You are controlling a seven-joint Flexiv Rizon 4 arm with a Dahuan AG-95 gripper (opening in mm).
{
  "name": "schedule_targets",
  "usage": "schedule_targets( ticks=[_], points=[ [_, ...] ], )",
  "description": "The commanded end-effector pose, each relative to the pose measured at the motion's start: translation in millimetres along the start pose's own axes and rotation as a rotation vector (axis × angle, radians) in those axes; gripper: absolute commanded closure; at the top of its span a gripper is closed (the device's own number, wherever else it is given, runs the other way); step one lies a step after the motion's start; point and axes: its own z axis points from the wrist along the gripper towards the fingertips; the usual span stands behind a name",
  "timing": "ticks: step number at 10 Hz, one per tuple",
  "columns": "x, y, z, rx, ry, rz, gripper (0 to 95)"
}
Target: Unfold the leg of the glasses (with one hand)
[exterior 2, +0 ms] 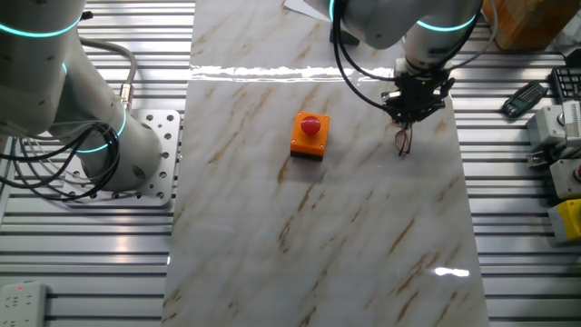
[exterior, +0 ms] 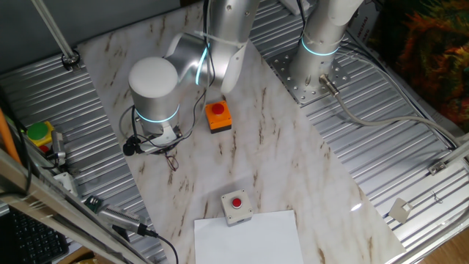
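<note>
On the marble table top [exterior 2: 318,227], operator, you have these points to check:

Writing: you can read no brand, label or lettering in either fixed view; whatever print the boxes may carry is too small to make out.

Gripper: the gripper [exterior 2: 413,113] hangs from the arm's wrist over the right part of the table in the other fixed view, pointing down just above the glasses; in one fixed view you find it at the left, below the white round joint cap [exterior: 154,81].

Jaws: you cannot tell how far apart they stand; the black fingers look drawn close together, but the tips are too small and dark to judge, and it is unclear whether they grip or merely touch the frame.

Glasses: the glasses [exterior 2: 403,139] are directly under the fingertips, a thin dark wire shape; in one fixed view you see them as dark loops [exterior: 171,159] just below the gripper [exterior: 163,144].

Orange button box: the orange button box [exterior 2: 310,134] with its red button sits near the glasses, apart from them, toward the table's middle.

Grey button box: a grey button box [exterior: 236,206] with a red button touches the edge of a white sheet [exterior: 249,238].
</note>
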Motion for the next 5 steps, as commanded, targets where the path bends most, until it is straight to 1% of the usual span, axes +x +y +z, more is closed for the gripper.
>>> schedule_targets(
  ticks=[1,3,5],
  points=[
    [-0.4,-1.0,-1.7,-0.005,0.006,-0.001,95.0],
    [-0.3,-1.2,-4.2,-0.013,0.010,0.006,95.0],
    [-0.3,-1.5,-9.4,-0.022,0.024,0.014,95.0]
  ],
)
